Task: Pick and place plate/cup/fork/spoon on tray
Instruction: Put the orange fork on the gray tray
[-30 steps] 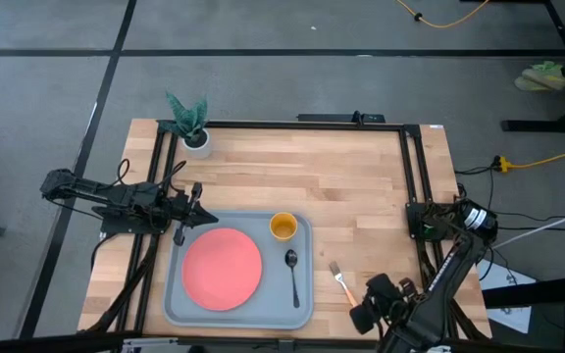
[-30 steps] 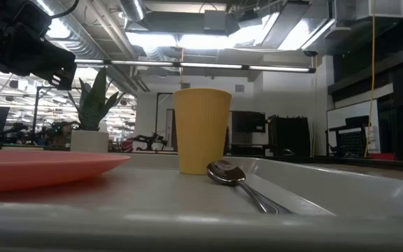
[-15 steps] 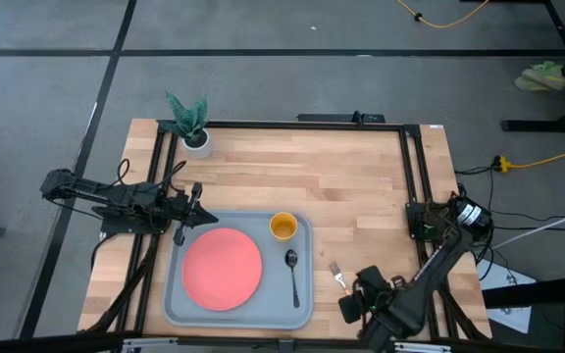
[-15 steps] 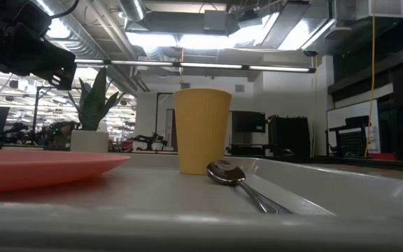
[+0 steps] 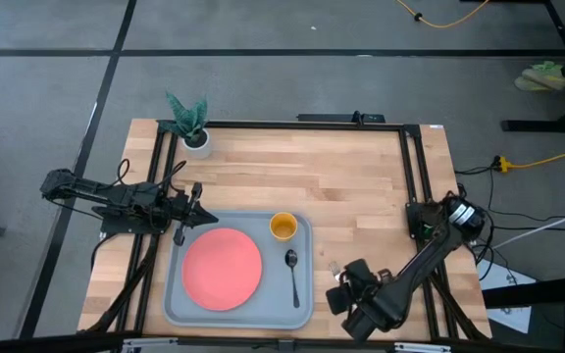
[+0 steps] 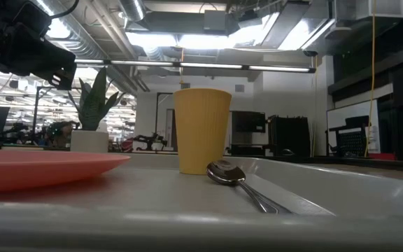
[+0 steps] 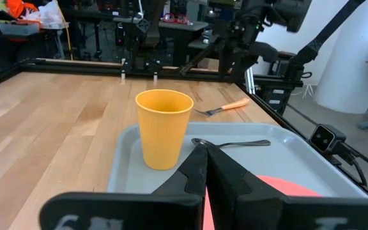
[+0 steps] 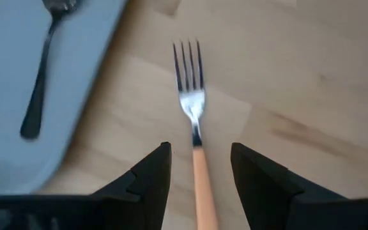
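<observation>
- The tray, grey with a raised rim, lies just beside the right gripper, on the table.
- The plate, a flat pink-red disc, rests on the tray's far side from that gripper, close to the left gripper.
- The cup, yellow-orange, stands upright on the tray.
- The fork lies on the bare wood off the tray; its orange handle runs between the right gripper's parted fingers, silver tines pointing away. Nothing is clamped.
- The spoon, dark and slim, lies on the tray, beside the cup.
- The left gripper's fingers are pressed together, empty.
</observation>
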